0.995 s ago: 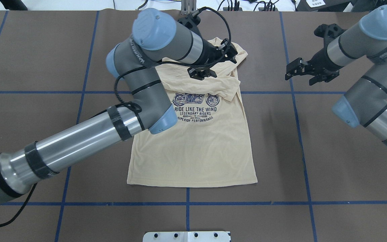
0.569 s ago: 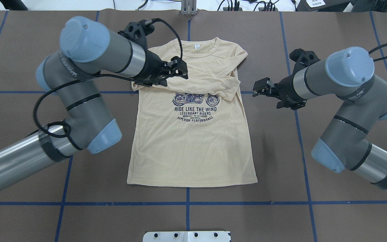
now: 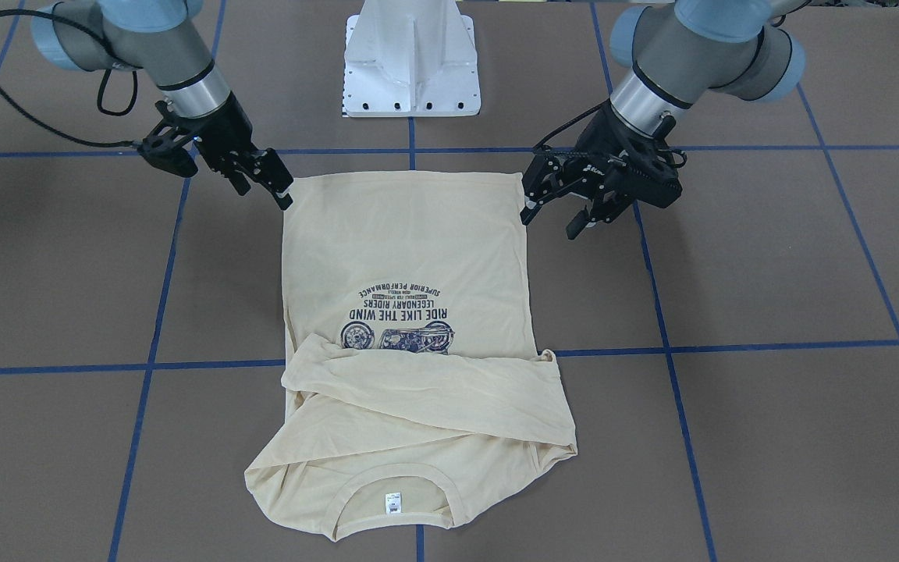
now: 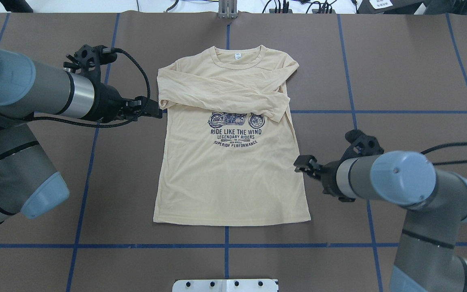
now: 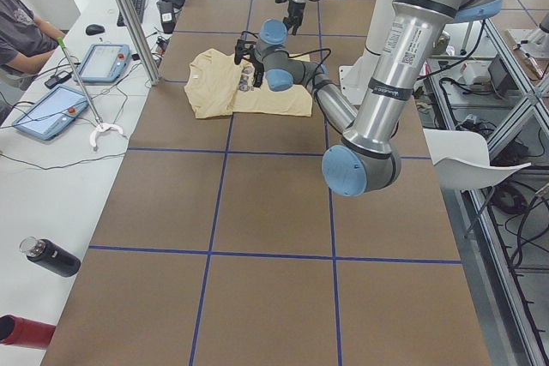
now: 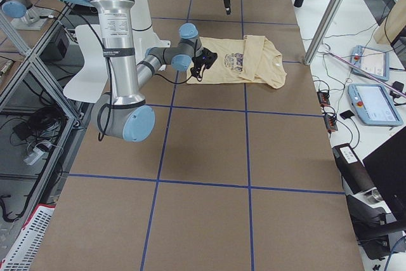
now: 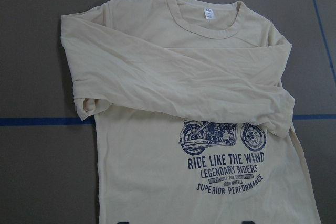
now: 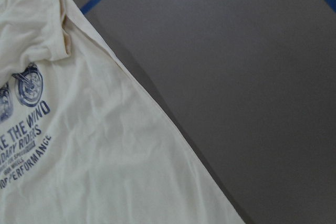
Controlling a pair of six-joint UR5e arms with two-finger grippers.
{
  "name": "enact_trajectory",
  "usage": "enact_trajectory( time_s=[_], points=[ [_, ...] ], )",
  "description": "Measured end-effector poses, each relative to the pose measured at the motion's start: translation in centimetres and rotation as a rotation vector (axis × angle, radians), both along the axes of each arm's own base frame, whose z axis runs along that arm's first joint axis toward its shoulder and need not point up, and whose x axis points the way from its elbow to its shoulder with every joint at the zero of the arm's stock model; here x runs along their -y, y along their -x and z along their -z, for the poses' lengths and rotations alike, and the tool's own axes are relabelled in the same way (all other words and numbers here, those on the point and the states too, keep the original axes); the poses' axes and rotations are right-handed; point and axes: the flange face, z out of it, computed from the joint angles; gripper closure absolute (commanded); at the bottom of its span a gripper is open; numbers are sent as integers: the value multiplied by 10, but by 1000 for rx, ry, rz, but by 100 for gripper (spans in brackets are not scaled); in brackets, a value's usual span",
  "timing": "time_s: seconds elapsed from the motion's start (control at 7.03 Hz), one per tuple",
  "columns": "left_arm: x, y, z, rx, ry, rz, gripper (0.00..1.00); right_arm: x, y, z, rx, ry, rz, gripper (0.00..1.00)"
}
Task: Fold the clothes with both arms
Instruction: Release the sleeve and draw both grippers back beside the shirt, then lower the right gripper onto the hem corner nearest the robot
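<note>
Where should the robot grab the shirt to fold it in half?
Grip the T-shirt at its two bottom hem corners, coming in low from each side. The hem lies flat and straight nearest the robot, and the sleeves are already folded across the chest.

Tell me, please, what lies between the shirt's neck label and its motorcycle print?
Both sleeves, folded across the chest of the shirt, lie between the label and the print, as the overhead view shows.
</note>
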Motion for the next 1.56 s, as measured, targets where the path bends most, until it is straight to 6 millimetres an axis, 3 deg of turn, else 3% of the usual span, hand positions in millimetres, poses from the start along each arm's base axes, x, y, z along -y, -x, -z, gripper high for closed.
enact_trajectory(
  time_s=[0.28, 0.43, 0.85, 1.56],
  points=[
    [-2, 2, -8, 8, 9, 0, 22, -40, 41, 5, -78, 20, -31, 7],
    [-2, 1, -9, 9, 14, 0, 22, -46, 50, 1, -101, 25, -30, 8],
    [-2, -2, -11, 10, 19, -3, 21, -47, 57, -14, -134, 43, -21, 15],
    [-3, -2, -8, 5, 18, -2, 21, -50, 57, -19, -139, 67, 5, 22]
  ],
)
